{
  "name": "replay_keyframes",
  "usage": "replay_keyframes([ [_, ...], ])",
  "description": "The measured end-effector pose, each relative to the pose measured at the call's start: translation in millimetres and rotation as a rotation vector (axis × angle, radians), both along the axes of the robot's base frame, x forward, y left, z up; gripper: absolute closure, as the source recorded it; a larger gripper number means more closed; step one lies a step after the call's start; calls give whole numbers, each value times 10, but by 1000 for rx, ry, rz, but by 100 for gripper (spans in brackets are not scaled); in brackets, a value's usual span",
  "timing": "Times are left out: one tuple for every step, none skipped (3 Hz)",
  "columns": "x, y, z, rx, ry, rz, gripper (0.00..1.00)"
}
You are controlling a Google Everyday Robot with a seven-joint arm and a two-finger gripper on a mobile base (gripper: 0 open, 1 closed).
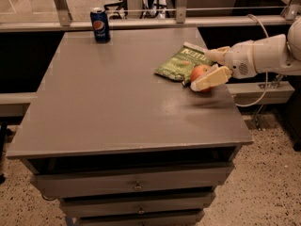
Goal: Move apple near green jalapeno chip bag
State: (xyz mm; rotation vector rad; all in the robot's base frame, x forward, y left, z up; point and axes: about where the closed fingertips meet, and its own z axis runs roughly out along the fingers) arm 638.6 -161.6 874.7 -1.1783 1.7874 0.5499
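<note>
Right of centre, apple (199, 72): low at the table (117, 102), touching the bag's near edge — about where the task wants it.
Around it, gripper (203, 69): reaches in from the right; released.
Just behind, green jalapeno chip bag (181, 62): lying flat (the target).
Upper left, soda can (99, 24): well apart.

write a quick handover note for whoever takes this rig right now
The gripper is at the table's right side, open at the apple.
The apple is right beside the green jalapeno chip bag; it rests on the table.
Done: apple brought near the bag.
Left: back the arm out.
The Pepsi can stands at the far left corner.
</note>
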Motion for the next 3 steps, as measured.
replay_keyframes([
  [-175,-228,331,38,-52,-36,0],
  [-516,-718,643,121,-122,-122,0],
  [-646,-985,661,129,-124,-171,0],
])
